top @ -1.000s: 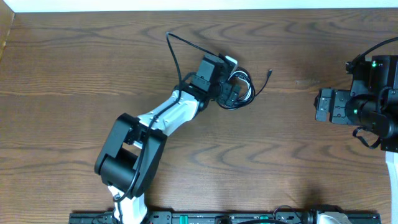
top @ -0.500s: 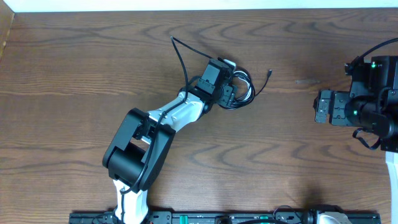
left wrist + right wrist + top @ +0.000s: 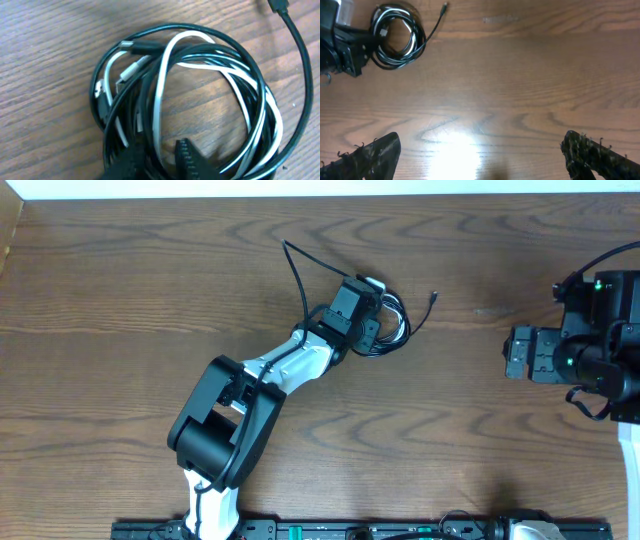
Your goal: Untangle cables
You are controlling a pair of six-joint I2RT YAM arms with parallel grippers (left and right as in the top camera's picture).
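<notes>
Lying in the far half of the table point(image 3: 120, 300), a little right of its middle and well away from every edge, the cables point(image 3: 390, 325) form one loose coil: a white cord point(image 3: 160, 100) looped among several black ones, the strands crossing over and under one another. A loose black cord point(image 3: 305, 70) leaves the coil on its right side and runs toward the far edge, ending in a small plug point(image 3: 433, 297) that lies apart from the coil. The left tool point(image 3: 155, 157) is down at the coil's near-left rim. In the left wrist view its fingers point(image 3: 187, 157) stand a little apart with the white strand and some black strands running between them, but whether they press on those strands cannot be told. The right tool point(image 3: 482, 152) is over bare wood near the right edge of the table, well apart from the coil, its fingers spread wide and holding nothing
</notes>
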